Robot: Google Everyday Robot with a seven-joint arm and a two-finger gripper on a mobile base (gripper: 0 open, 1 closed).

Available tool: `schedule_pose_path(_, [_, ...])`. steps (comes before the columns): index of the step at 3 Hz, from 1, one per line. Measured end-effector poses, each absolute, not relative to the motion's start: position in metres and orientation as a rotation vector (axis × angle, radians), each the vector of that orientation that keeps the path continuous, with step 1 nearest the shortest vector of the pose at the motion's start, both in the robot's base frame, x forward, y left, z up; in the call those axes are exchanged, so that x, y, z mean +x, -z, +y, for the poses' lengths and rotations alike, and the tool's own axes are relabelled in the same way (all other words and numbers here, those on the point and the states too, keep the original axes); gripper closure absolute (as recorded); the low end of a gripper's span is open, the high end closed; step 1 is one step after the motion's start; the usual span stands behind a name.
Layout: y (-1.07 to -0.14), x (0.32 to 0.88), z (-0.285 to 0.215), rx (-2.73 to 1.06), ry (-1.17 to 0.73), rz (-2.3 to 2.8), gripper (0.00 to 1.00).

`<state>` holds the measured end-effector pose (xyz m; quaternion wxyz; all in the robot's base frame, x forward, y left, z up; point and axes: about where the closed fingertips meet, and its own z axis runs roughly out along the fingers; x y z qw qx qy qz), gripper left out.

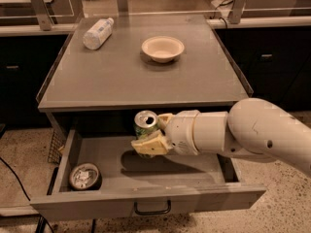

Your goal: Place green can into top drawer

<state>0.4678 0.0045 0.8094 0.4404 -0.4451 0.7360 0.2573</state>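
The green can (145,124), green and white with a silver top, is held upright in my gripper (150,137). The pale fingers (148,146) are shut around its lower body. The can hangs over the middle of the open top drawer (146,205), just below the table's front edge and above the drawer floor. The drawer is pulled out towards me, with its dark curved handle (152,210) at the front centre. My white arm (233,132) reaches in from the right.
A squat dark round tin (84,176) with a pale lid sits in the drawer's left front corner. On the grey table top (112,76) lie a white plastic bottle (97,33) at the back left and a cream bowl (163,48).
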Motion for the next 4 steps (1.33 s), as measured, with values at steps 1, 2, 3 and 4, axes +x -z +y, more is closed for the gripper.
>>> schedule_pose_path(1, [-0.809, 0.468, 0.005, -1.105, -0.639, 1.828, 1.00])
schedule_pose_path(2, [-0.788, 0.469, 0.006, -1.120, -0.669, 1.820, 1.00])
schedule_pose_path(3, [-0.748, 0.476, 0.001, -1.133, -0.706, 1.805, 1.00])
schedule_pose_path(4, [-0.723, 0.480, -0.002, -1.135, -0.724, 1.789, 1.00])
